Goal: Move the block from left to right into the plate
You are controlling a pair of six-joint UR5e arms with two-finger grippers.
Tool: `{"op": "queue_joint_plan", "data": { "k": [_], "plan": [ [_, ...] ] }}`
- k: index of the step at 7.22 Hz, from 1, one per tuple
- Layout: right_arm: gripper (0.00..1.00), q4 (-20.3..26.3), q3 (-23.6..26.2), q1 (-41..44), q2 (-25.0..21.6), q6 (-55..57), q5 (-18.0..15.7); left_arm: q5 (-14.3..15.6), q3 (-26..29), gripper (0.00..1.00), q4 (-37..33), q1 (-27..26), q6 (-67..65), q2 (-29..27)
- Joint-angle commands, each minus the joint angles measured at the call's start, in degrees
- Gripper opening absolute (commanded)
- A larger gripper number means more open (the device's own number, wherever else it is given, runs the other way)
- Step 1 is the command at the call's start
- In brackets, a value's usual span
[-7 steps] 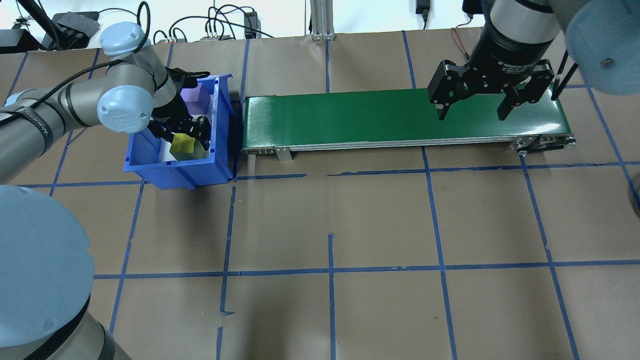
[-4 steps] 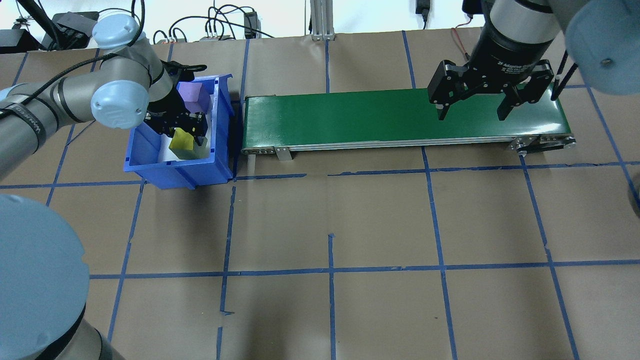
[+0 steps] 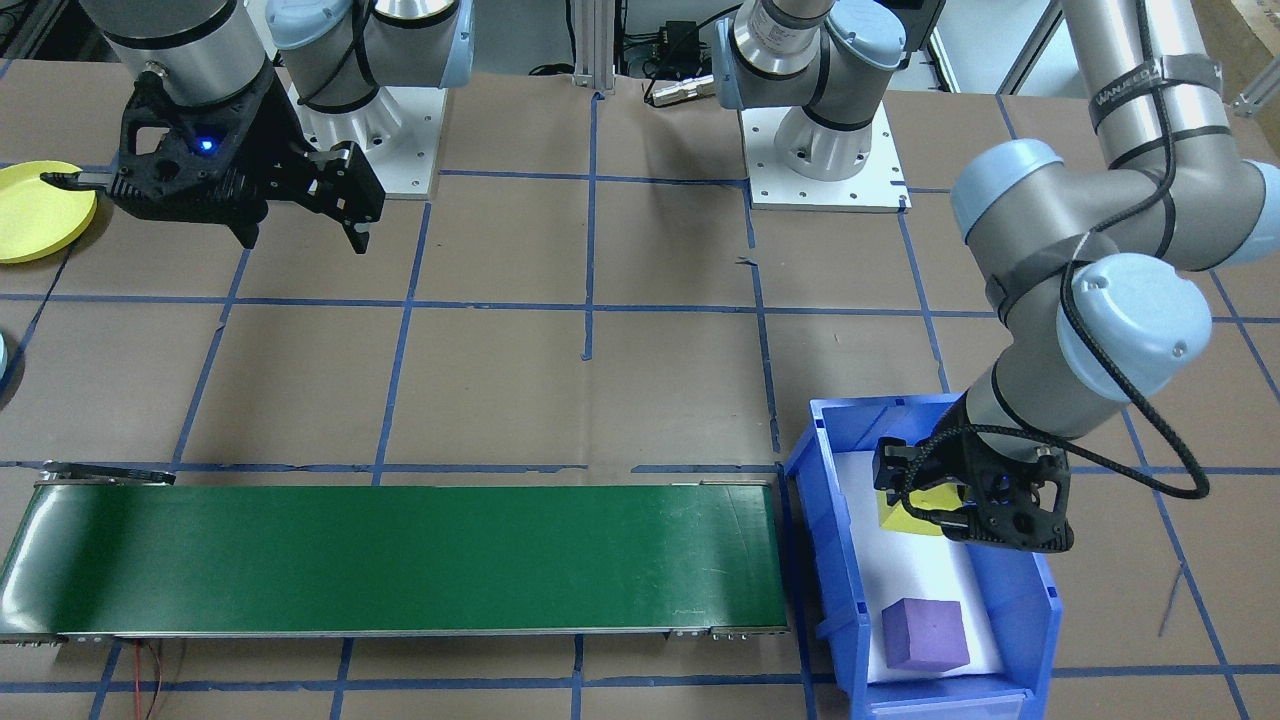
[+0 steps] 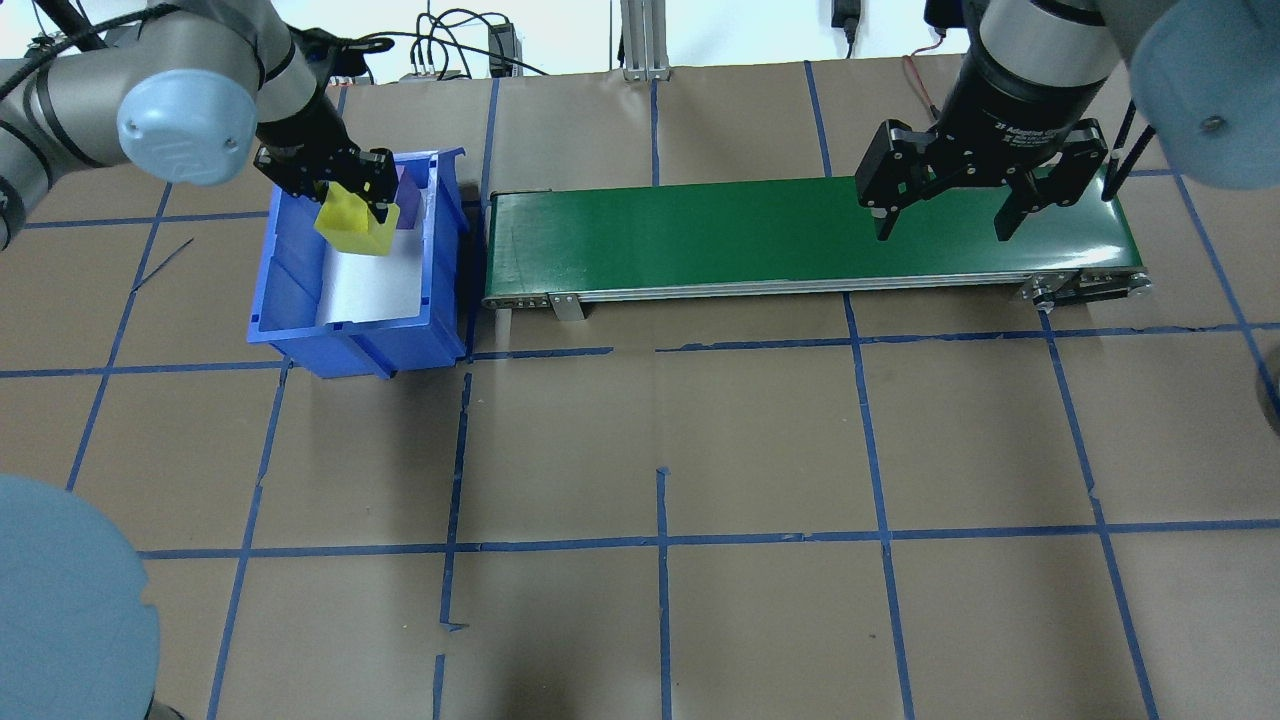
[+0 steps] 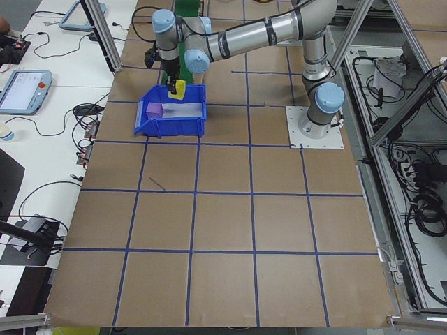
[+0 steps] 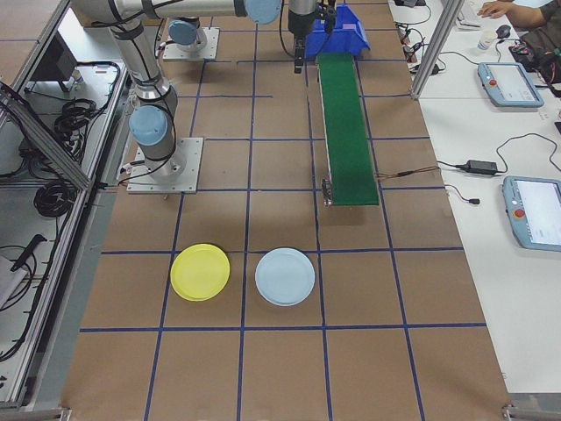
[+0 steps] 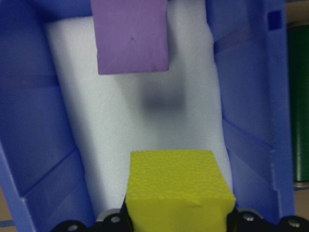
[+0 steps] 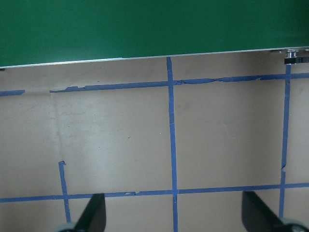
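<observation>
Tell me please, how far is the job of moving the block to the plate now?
Done: the left gripper is shut on the yellow block, raised over the blue bin. In hand: carrying it toward the green conveyor. Left: the open right gripper waits over the table beside the belt; the yellow plate is empty.

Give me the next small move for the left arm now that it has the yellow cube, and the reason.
Probably carry it sideways toward the near end of the green conveyor belt. The left end effector is shut on the yellow cube, which hangs above the blue bin, while the purple cube lies on the bin's floor. The right end effector waits open over the table beside the belt.
</observation>
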Motion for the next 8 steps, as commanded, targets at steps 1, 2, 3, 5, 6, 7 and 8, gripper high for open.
{"op": "queue_joint_plan", "data": {
  "k": [1,2,3,5,6,7,8],
  "plan": [
    [1.0,0.06,0.0,0.0,0.0,0.04,0.0,-0.46,2.89,0.37,2.39,-7.76,-10.49,-2.67],
    [1.0,-0.03,0.0,0.0,0.0,-0.05,0.0,-0.29,2.63,0.36,6.25,-12.41,-10.78,-5.13],
    [1.0,-0.03,0.0,0.0,0.0,-0.05,0.0,-0.38,0.97,0.37,6.38,-14.63,-10.79,-6.55],
    [1.0,-0.03,0.0,0.0,0.0,0.04,0.0,0.23,-2.56,0.8,9.25,-15.18,-9.82,-6.56],
    [1.0,-0.03,0.0,0.0,0.0,-0.05,-0.09,0.32,-1.95,1.0,10.15,-15.09,-8.95,-6.3],
    [1.0,-0.03,0.0,0.0,0.0,-0.05,-0.09,0.41,-1.43,1.0,9.37,-14.57,-6.94,-3.86],
    [1.0,-0.12,0.0,-0.26,0.17,-1.18,-0.18,0.5,-1.59,1.0,8.58,-12.39,-6.4,-1.4]
  ]
}}
